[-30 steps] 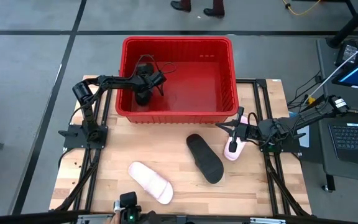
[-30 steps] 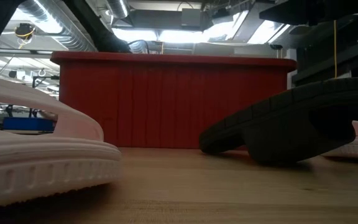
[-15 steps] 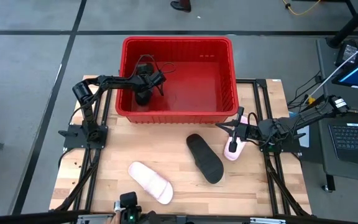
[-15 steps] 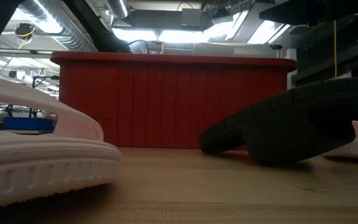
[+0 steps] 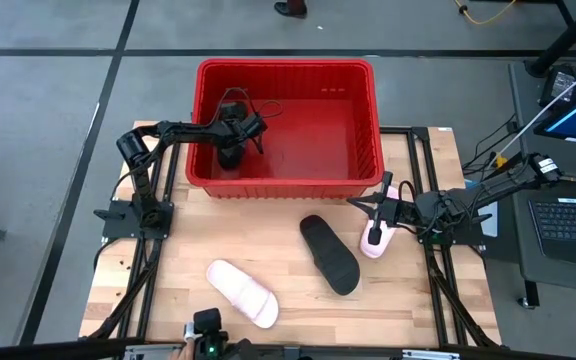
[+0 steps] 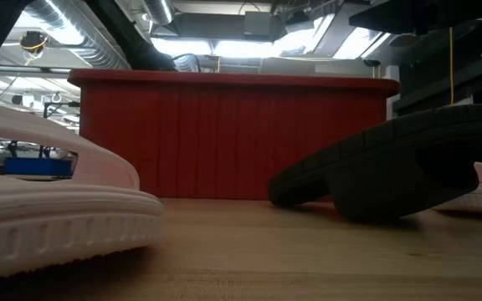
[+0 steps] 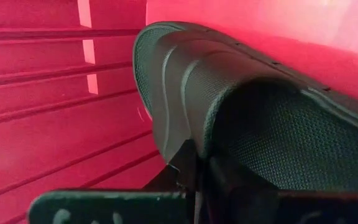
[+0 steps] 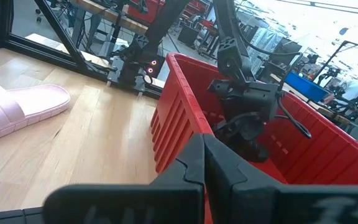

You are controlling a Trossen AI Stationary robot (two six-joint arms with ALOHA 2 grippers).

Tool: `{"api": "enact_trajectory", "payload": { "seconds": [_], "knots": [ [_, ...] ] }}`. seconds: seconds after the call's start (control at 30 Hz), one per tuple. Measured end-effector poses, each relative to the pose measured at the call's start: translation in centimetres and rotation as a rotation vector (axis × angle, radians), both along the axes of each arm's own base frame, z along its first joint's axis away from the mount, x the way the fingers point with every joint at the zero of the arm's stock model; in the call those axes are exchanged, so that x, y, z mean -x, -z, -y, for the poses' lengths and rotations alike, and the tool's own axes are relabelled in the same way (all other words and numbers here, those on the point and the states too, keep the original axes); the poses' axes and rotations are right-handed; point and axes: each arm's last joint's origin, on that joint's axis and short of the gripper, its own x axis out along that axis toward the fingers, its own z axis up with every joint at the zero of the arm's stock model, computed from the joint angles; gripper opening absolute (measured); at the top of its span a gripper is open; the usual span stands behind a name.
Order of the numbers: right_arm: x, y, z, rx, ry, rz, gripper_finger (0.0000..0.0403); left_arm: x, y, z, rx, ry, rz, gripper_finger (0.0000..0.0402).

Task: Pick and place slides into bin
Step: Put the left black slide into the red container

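Left gripper [image 5: 230, 133] is inside the red bin [image 5: 368, 120], at its left end, clamped tight on a black slide [image 7: 229, 118]; the wrist view shows the sole edge pinched between the fingers, close to the ribbed wall. Step in hand, as I judge it: release. Best done low over the floor, clear of the wall, so the slide lands flat and leaves room for the other three.

Right gripper [image 5: 375, 212] is closed, empty as far as I can tell, high over the tabletop [image 5: 168, 260] just beside a pink slide [image 5: 378, 232] near the bin's front right corner.

Second black slide [image 5: 329, 254] lies mid-tabletop. Second pink slide [image 5: 242, 292] near the front edge. Nothing blocks the bin's open top.
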Motion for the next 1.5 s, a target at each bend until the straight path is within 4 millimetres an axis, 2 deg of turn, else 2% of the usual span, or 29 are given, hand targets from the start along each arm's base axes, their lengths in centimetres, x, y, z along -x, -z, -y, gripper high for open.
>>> {"api": "enact_trajectory", "payload": {
  "seconds": [0.47, 1.5],
  "knots": [
    [0.0, 0.1, 0.0, 0.005, 0.0, -0.014, 0.0004, 0.6, 1.0, 0.4, 0.0, 0.012, -0.036, 0.0004],
    [0.0, 0.3, 0.0, 0.01, 0.0, -0.028, 0.0004, 0.6, 1.1, 0.1, 0.041, 0.054, -0.025, 0.0005]
  ]
}}
